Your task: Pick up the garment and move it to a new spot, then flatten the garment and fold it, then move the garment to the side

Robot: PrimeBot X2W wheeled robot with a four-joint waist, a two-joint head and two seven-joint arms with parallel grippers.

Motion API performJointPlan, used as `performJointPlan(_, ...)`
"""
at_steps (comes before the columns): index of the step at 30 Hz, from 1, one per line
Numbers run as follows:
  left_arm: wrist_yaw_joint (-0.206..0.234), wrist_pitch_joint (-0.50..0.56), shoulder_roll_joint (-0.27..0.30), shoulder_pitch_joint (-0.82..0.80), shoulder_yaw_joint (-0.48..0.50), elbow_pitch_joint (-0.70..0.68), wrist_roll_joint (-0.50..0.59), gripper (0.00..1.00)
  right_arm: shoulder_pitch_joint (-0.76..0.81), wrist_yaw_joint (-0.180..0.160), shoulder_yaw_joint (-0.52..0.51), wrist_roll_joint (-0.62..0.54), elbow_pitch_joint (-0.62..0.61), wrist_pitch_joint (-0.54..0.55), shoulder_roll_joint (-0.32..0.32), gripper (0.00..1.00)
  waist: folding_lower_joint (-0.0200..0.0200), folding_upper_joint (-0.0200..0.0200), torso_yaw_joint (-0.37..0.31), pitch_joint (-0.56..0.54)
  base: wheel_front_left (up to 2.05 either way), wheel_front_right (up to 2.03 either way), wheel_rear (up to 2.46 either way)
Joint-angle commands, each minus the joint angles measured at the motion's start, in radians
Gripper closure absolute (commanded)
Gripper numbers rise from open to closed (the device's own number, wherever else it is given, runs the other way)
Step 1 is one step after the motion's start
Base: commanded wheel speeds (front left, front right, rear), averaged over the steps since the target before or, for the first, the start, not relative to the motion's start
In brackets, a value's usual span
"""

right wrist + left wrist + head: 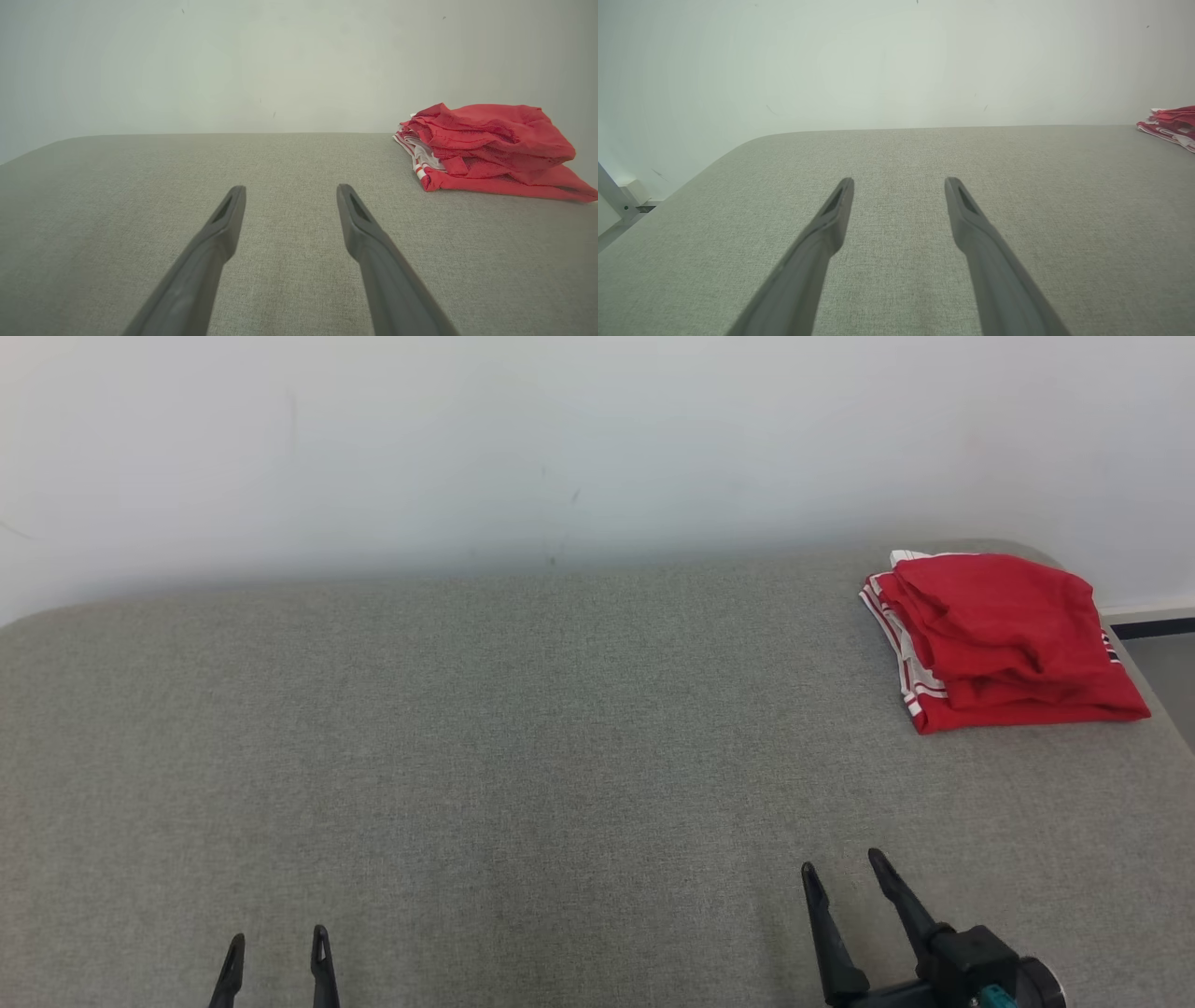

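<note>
The folded red garment (1004,639) lies well ahead of the right end effector (842,861), farther from the left end effector (279,933); both gape apart.

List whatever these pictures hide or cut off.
Garment: its own folds hide the inner layers in the head and right wrist views, so its type cannot be told.
Same garment, left wrist view: cut off by the right edge.
Left gripper, head view: the bottom edge cuts off all but the fingertips.
Right gripper, head view: its base is cut by the bottom edge.
</note>
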Motion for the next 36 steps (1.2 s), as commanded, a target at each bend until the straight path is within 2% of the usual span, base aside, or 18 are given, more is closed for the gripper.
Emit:
performJointPlan(1, 0.003, -0.003, -0.001, 0.004, 0.004, 0.005, -0.009, 0.0, 0.019, -0.003, 0.005, -0.003, 0.001, 0.001, 0.009, 0.0, 0.0, 0.0, 0.001, 0.0, 0.0, 0.0, 0.0)
performJointPlan(9, 0.028, -0.003, -0.001, 0.005, 0.006, 0.041, 0.025, 0.0, 0.057, -0.003, -0.006, -0.018, -0.008, 0.0, 0.016, 0.0, 0.0, 0.0, -0.002, 0.0, 0.0, 0.0, 0.0)
performJointPlan(29, 0.025, -0.003, -0.001, 0.018, 0.016, 0.063, 0.023, 0.0, 0.058, -0.003, -0.056, 0.007, -0.02, 0.001, 0.018, 0.0, 0.0, 0.0, -0.004, 0.004, 0.0, 0.0, 0.0)
performJointPlan(30, 0.025, 0.0, 0.0, 0.006, 0.016, 0.061, 0.023, 1.0, 0.054, 0.0, -0.054, 0.001, -0.019, 0.0, 0.016, 1.0, 0.0, 0.0, -0.004, 0.004, 0.0, 0.0, 0.0)
performJointPlan(36, 0.022, 0.016, -0.003, -0.004, 0.022, 0.111, -0.006, 1.0, 0.064, 0.0, -0.054, 0.031, 0.018, 0.007, 0.016, 1.0, 0.0, 0.0, -0.004, 0.004, 0.0, 0.0, 0.0)
